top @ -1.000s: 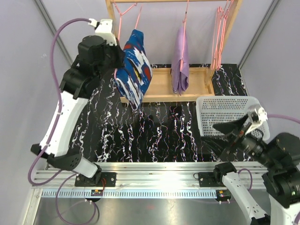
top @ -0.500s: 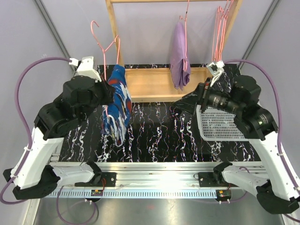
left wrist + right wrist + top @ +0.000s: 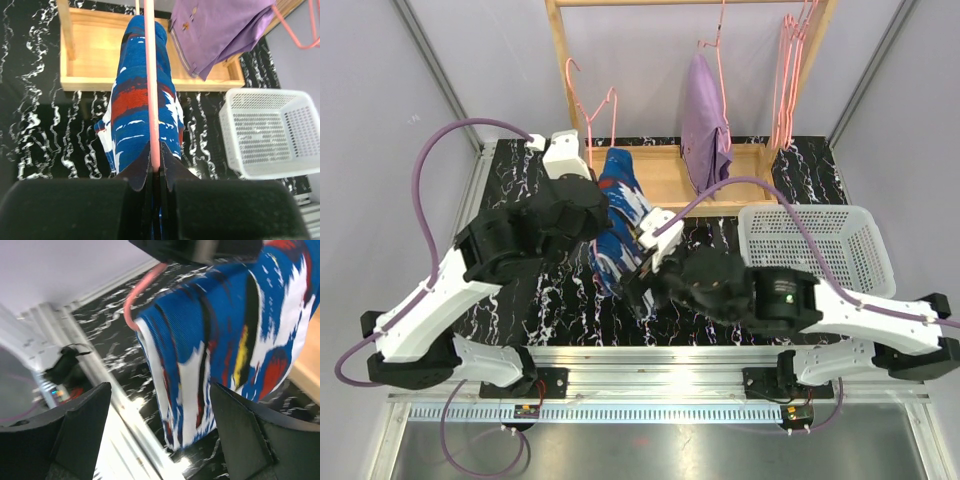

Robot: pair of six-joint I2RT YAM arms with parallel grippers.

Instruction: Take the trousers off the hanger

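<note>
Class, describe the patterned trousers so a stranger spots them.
Find the wooden rack at the back. In front, the left gripper holds a pink hanger with trousers over it. Blue with white and red streaks, unlike the plain lilac pair.

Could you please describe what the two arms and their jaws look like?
Both the left arm and the right arm have white link shells and bulky black joint housings, each trailing a looping purple cable. The jaws are black wedges tapering to thin tips.
</note>
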